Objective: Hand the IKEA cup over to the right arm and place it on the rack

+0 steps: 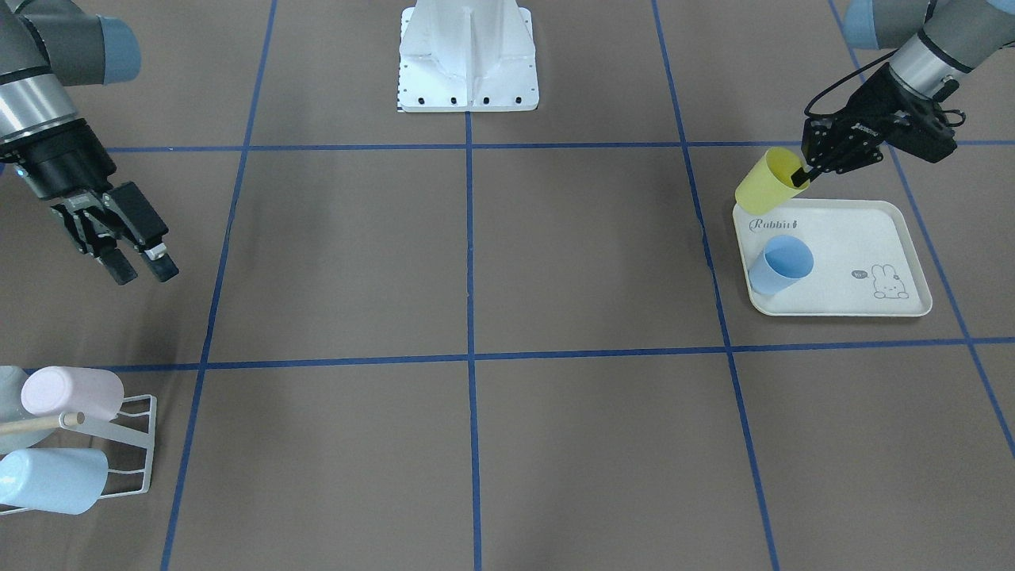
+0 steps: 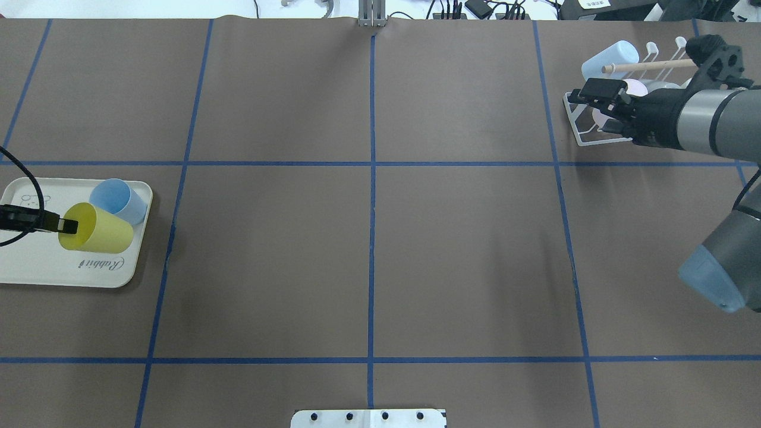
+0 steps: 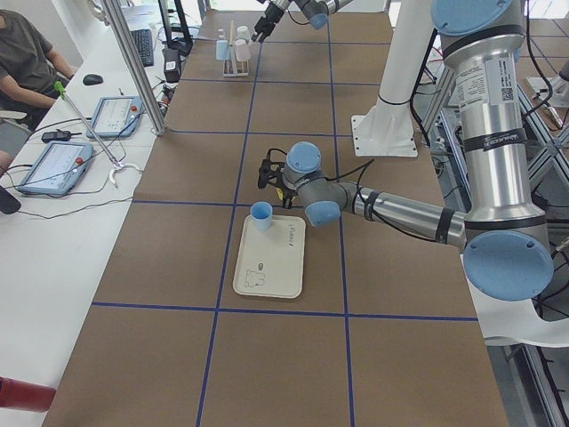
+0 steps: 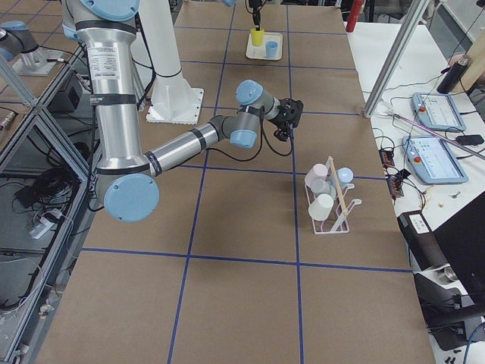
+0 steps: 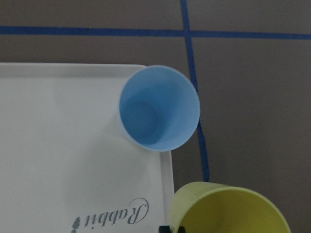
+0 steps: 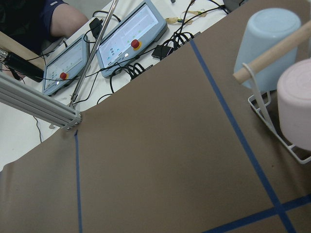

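Yellow cup [image 1: 767, 184] pinched by rim in your left pincer [image 1: 802, 172]; right pincer [image 1: 143, 270] spread; handover and rack [image 1: 136, 444] placement not done.

robotics lab, not a home or kitchen. two industrial arms, right arm [image 4: 114, 98] and left arm [image 3: 489, 116]. white pedestal [image 1: 468, 59] with bolt holes at 12 o'clock of the front view. table [image 2: 464, 249] papered brown, marked off in a blue tape grid [image 2: 371, 238]. at 9 to 11 o'clock of the left view: aluminium extrusion post [image 3: 133, 62], white side bench [image 3: 53, 231] with cables. teach pendants [image 6: 131, 29] with red e-stop buttons [image 6: 134, 44]. person [image 3: 27, 49] seated at that bench.
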Robot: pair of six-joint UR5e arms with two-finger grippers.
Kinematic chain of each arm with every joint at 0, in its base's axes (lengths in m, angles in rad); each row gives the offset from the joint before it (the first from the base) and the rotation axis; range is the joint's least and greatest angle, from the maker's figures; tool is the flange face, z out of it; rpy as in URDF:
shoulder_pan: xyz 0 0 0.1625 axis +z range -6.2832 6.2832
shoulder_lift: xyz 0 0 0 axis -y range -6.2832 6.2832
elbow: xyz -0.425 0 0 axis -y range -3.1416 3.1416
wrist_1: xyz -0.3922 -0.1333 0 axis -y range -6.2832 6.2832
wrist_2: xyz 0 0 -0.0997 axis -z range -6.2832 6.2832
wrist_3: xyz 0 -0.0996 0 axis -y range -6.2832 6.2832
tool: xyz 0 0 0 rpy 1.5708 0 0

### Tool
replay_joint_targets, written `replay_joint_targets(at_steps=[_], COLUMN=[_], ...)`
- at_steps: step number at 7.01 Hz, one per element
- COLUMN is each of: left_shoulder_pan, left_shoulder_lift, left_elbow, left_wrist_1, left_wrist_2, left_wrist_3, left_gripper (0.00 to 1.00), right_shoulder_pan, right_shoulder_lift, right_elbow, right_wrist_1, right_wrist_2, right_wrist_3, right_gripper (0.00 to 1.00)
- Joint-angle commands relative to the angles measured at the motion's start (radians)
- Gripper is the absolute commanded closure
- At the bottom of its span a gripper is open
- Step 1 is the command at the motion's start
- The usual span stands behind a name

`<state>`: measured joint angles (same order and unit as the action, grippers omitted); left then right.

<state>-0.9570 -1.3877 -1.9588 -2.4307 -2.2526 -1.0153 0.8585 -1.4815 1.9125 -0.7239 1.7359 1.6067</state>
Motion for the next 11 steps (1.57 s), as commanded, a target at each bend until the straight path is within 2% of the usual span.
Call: replay_joint_targets(at_steps=[1, 3, 5, 6, 7, 9, 10, 11], left_shoulder_pan=[0.000, 0.052, 0.108, 0.124, 0.182, 0.277, 0.305, 0.308], left_shoulder_lift=[-0.154, -0.303, -0.541, -0.647, -0.675, -0.701, -0.727, -0.746], left_elbow=[-0.011, 0.012, 0.084, 0.151, 0.202, 0.326, 0.389, 0.428], left_wrist_1=[0.004, -0.010, -0.014, -0.066, -0.246, -0.582, -0.690, -0.741], left_wrist_2=[-0.005, -0.004, 0.005, 0.021, 0.135, 0.349, 0.420, 0.423], left_wrist_3=[-0.253, -0.476, -0.728, -0.828, -0.962, -1.118, -1.152, -1.180], left_gripper=[1.00, 1.00, 1.00, 1.00, 1.00, 1.00, 1.00, 1.00], right_shoulder_pan=[-0.093, -0.131, -0.157, -0.164, -0.167, -0.177, -0.179, -0.182], right_shoulder_lift=[0.009, 0.024, 0.050, 0.053, 0.053, 0.101, 0.113, 0.116], right_elbow=[0.000, 0.000, 0.002, -0.004, -0.015, -0.026, -0.029, -0.023], right_wrist_1=[0.096, 0.217, 0.306, 0.386, 0.470, 0.488, 0.488, 0.489], right_wrist_2=[-0.075, -0.075, -0.072, -0.073, -0.070, -0.075, -0.075, -0.072], right_wrist_3=[0.154, 0.353, 0.525, 0.653, 0.733, 0.864, 0.893, 0.894], right_gripper=[0.00, 0.00, 0.00, 0.00, 0.00, 0.00, 0.00, 0.00])
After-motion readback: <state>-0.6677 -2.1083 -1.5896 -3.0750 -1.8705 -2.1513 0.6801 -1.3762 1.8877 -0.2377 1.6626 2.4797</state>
